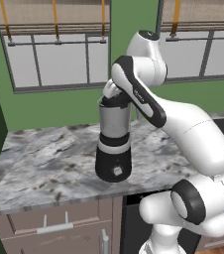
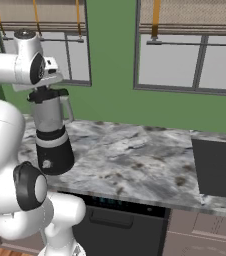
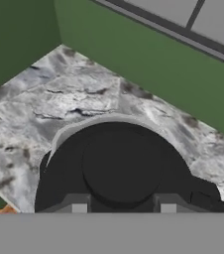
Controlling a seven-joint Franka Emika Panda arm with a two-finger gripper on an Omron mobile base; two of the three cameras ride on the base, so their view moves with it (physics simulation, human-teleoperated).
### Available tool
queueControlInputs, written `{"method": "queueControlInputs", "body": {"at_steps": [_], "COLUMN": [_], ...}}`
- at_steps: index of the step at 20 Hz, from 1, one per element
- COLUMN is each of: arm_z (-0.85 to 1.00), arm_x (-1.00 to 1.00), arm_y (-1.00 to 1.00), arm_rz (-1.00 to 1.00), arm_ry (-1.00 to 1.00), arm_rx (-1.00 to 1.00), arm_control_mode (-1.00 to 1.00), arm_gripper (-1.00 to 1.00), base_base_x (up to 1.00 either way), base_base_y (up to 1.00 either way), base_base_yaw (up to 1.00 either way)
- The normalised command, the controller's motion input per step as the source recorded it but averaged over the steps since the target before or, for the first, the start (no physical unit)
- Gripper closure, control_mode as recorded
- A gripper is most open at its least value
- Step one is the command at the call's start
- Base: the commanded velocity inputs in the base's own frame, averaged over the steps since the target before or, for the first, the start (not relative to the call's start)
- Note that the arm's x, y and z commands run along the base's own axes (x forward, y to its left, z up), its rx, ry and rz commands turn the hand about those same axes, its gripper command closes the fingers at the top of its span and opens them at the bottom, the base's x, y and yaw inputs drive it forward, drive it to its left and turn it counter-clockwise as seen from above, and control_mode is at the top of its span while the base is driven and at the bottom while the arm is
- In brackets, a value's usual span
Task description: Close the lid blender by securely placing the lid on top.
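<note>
Where the hand view looks straight down, the lid (image 3: 121, 168) fills the near field: a flat round black cap with a raised round centre knob, a pale grey rim of the jar curving around its far edge. The tool (image 3: 124, 206) sits just over it, its two grey-tipped fingers (image 3: 79, 204) flanking the near side of the knob with a gap between them; whether they press on the lid or merely hover I cannot tell, nor can I tell if they are parted or clamped.

From the left base view, the blender (image 1: 114, 146) stands upright on the marbled grey surface (image 1: 44, 158), a rounded black base with a small white mark under a grey tapered jar, the lid (image 1: 115, 100) black at the jar mouth under the arm's wrist. The right base view adds what the others hide: the jar's side handle, pointing right, and the lid's (image 2: 47, 93) side tab. A dark cooktop (image 2: 217, 167) lies well apart to the right. Beyond are a green wall and windows (image 2: 185, 55). The white mark on the base is too small to read.
</note>
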Motion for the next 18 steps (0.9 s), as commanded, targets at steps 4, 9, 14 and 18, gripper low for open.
{"method": "queueControlInputs", "body": {"at_steps": [4,9,14,18], "arm_z": [-0.09,-0.22,-0.3,-0.21], "arm_x": [-0.33,-0.03,0.11,0.0], "arm_y": [0.19,0.12,0.0,0.0], "arm_rz": [-0.02,-0.01,0.01,0.01], "arm_ry": [-0.12,-0.17,-0.17,-0.13], "arm_rx": [0.0,0.01,0.01,0.04], "arm_control_mode": [-1.0,-1.0,-1.0,-1.0], "arm_gripper": [1.0,-1.0,-1.0,-1.0], "base_base_x": [0.0,0.0,0.0,0.0], "base_base_y": [0.0,0.0,0.0,0.0], "base_base_yaw": [0.0,0.0,0.0,0.0]}}
